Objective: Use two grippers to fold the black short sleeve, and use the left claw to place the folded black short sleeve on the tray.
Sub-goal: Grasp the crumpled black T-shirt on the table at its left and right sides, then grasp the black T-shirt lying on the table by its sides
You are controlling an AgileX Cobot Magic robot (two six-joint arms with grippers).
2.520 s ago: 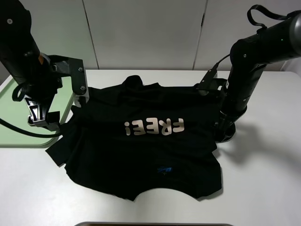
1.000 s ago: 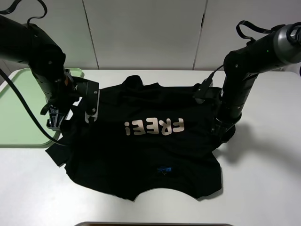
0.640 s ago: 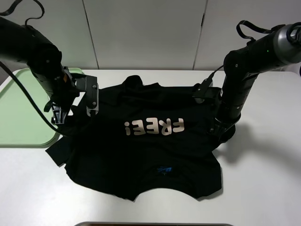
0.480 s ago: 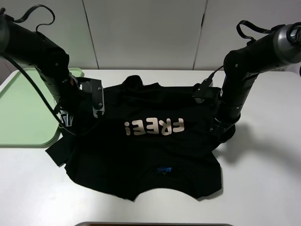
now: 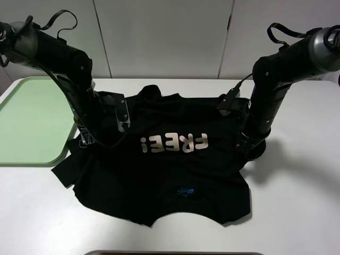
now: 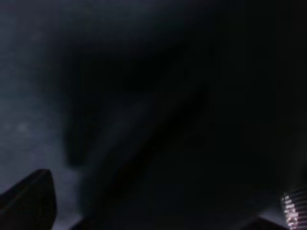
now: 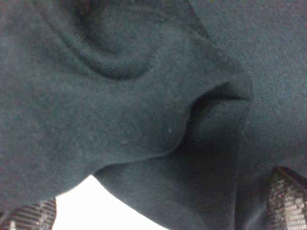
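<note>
1. The black short sleeve [image 5: 159,170] lies spread out and unfolded on the white table [image 5: 297,207]. Its neck end, with the small blue neck label [image 5: 186,191], is nearest the high camera.
2. The silver-white "FREE!" lettering [image 5: 174,143] runs across the chest between the two arms and reads upside down from this side.
3. The left claw [image 5: 85,139] is lowered over the shirt's left side, by the sleeve. In the left wrist view dark, blurred cloth fills the frame, and the claw's fingers [image 6: 29,196] stand at opposite edges, spread apart.
4. The right gripper [image 5: 249,150] hovers over the shirt's right edge. In the right wrist view its ribbed fingers [image 7: 288,196] are likewise apart, with a rumpled fold of cloth between them and a patch of bare table under the fold.
5. The tray [image 5: 26,122], pale green, rests on the table at the left, just beside the shirt's left sleeve.
6. Farthest back, the hem lies near the table's rear edge, below the pale wall panels [image 5: 159,37].
</note>
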